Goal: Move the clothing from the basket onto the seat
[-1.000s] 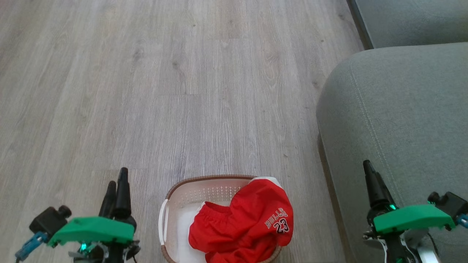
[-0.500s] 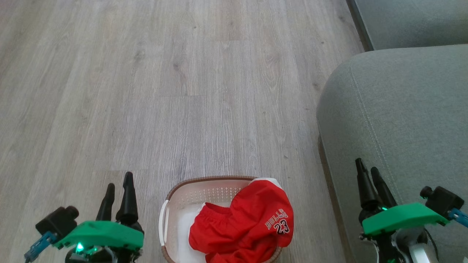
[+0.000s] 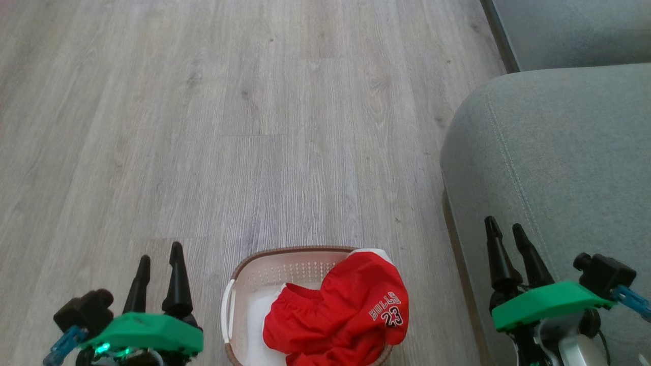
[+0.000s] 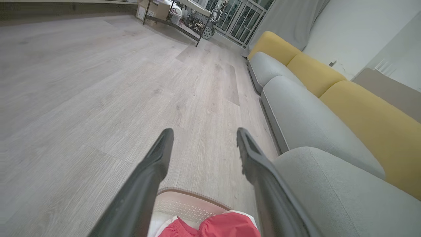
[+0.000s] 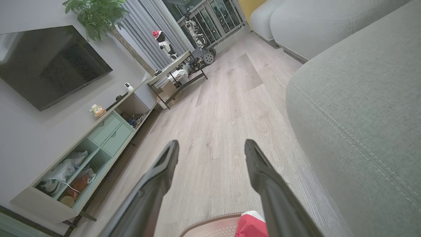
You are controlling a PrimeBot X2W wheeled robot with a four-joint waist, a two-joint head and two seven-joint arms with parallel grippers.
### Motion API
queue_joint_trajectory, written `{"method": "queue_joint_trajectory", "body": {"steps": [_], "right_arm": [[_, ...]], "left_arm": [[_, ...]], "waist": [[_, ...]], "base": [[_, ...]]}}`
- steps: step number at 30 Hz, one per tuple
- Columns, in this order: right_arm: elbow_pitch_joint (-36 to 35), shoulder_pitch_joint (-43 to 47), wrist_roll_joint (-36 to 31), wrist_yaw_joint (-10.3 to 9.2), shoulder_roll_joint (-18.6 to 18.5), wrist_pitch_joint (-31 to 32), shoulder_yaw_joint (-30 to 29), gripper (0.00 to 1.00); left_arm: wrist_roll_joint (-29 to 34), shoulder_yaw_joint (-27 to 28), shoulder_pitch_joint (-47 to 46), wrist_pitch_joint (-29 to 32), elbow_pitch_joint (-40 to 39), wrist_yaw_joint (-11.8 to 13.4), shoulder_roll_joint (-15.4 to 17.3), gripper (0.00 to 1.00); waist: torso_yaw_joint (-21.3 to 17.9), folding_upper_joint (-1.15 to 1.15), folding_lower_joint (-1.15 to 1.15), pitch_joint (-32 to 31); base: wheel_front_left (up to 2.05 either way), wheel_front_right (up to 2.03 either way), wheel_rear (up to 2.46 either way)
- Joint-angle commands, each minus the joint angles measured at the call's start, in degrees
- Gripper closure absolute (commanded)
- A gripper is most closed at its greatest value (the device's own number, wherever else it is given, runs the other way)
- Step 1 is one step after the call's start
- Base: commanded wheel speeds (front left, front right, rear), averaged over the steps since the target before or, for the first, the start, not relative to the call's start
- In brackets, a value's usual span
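The clothing [image 3: 338, 320] lies heaped in the basket [image 3: 285, 252], filling its right half and draping over the right rim. Judged light, soft and limp, it will sag when lifted. Pinch a raised fold at the top of the heap. The basket stands on the floor [image 3: 254, 127], just left of the seat [image 3: 559, 152]. The left gripper [image 3: 160, 253] hovers left of the basket and the right gripper [image 3: 504, 224] over the seat's left edge, both spread wide and empty. The head view gives most of the heap. The left wrist view adds yellow back cushions [image 4: 361, 108], the right wrist view a television [image 5: 49, 62].
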Motion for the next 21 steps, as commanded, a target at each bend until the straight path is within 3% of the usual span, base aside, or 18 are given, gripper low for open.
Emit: {"method": "queue_joint_trajectory", "body": {"steps": [1,21], "right_arm": [[-2.6,-2.6,-2.2,-0.01,-0.5,-1.0,1.2,0.00],[-3.8,-2.6,-16.0,-0.01,-0.6,-4.2,3.1,0.00]], "left_arm": [[2.2,0.7,-1.4,-0.9,-2.6,0.7,0.8,0.00],[14.2,0.5,0.2,-4.1,-3.6,1.8,0.8,0.00]], "waist": [[0.0,0.00,0.00,0.0],[0.1,0.00,0.00,-0.2]], "base": [[0.00,0.00,0.00],[0.00,0.00,0.00]]}}
